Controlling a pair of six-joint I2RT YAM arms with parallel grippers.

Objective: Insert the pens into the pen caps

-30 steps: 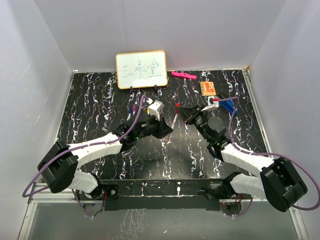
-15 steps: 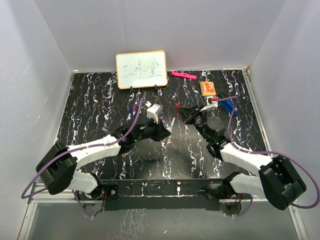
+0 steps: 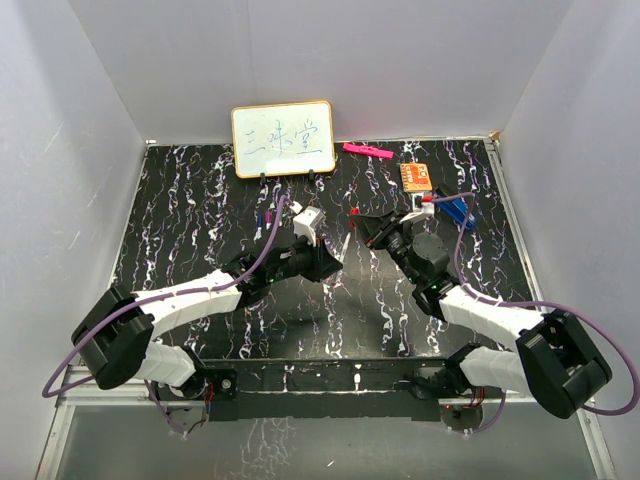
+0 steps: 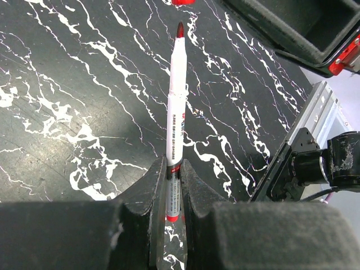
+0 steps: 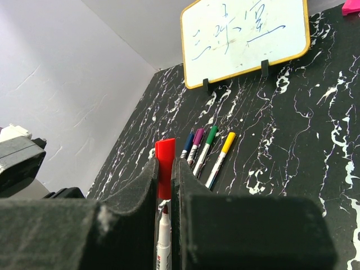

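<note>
Setting: a robot test cell in a lab, not a home or a shop. I work inside a booth of plain white panels [image 3: 90, 120] that close off the back and both sides. The table [image 3: 180, 200] is covered in a black sheet with white marble veining. My left arm [image 3: 190, 295] and right arm [image 3: 490, 320] are bolted to a black plate [image 3: 320, 378] by a metal rail [image 3: 330, 398] at the near edge. Purple cables [image 3: 272, 232] loop off them. A small whiteboard [image 3: 283, 139] with blue handwriting stands at the back.
</note>
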